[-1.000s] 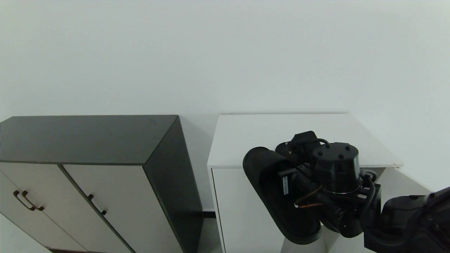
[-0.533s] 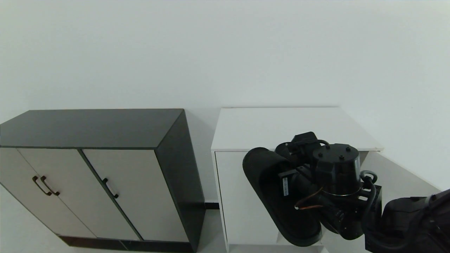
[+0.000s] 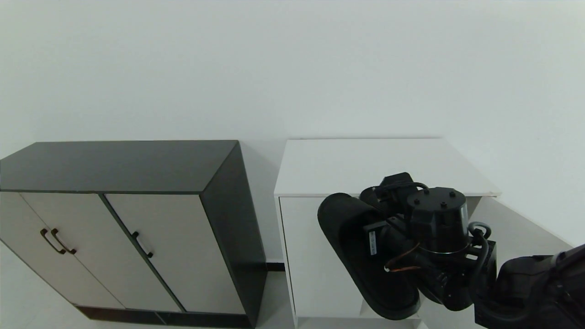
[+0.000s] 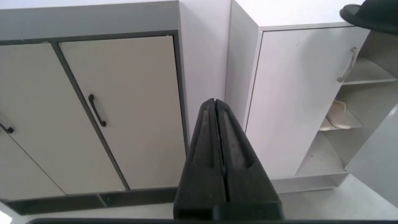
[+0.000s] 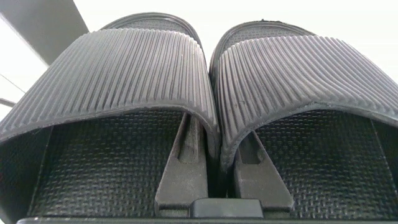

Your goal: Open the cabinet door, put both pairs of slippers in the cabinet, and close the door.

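Black slippers (image 5: 124, 74) in right claw (image 5: 216, 132); pale pair (image 4: 339, 115) in cabinet (image 4: 292, 93)

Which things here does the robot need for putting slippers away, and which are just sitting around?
Needed: black slippers, right gripper holding them, white cabinet, pale slippers on its shelf.
Just there: dark cabinet with beige doors.

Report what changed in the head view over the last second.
The camera shifted: the dark cabinet and the white cabinet now show more of their fronts, so the view moved, not the furniture. Most of that came in the first half second. The right hand still grips the pair of black slippers at the same spot in the picture. Nothing was picked up or released.
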